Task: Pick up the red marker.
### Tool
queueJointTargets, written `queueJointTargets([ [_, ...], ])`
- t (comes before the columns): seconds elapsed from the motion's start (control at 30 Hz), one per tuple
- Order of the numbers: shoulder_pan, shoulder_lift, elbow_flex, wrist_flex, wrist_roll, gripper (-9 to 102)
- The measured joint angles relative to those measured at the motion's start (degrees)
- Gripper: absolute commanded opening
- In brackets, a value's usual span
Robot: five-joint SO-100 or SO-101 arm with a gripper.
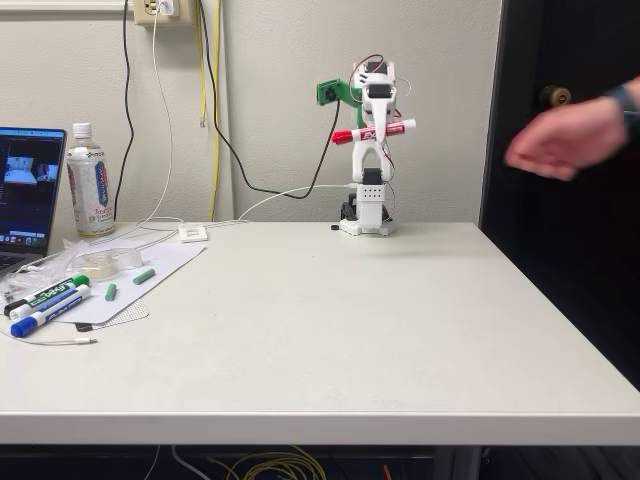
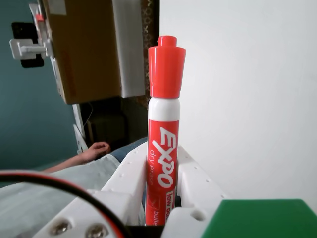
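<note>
The red marker (image 1: 373,131) is held crosswise, well above the table (image 1: 330,330), at the far edge where the arm (image 1: 370,150) stands folded upright. In the wrist view the red marker (image 2: 162,134) is seen clamped between the two white fingers (image 2: 130,171) of the gripper (image 2: 159,173), its red cap pointing up in that picture and its printed barrel pinched on both sides. At the left of the table in the fixed view, a green-capped marker (image 1: 52,292) and a blue-capped marker (image 1: 48,311) are laid side by side on a sheet of paper (image 1: 150,270), near a bottle (image 1: 88,182) and a laptop (image 1: 28,195). A blurred hand (image 1: 560,140) is seen at the right edge.
</note>
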Motion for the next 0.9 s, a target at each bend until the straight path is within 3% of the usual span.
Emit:
queueJointTargets([
  [0.27, -0.2, 8.3, 14.9, -13.3, -6.2, 1],
  [0.9, 0.3, 8.5, 15.4, -14.3, -8.9, 1],
])
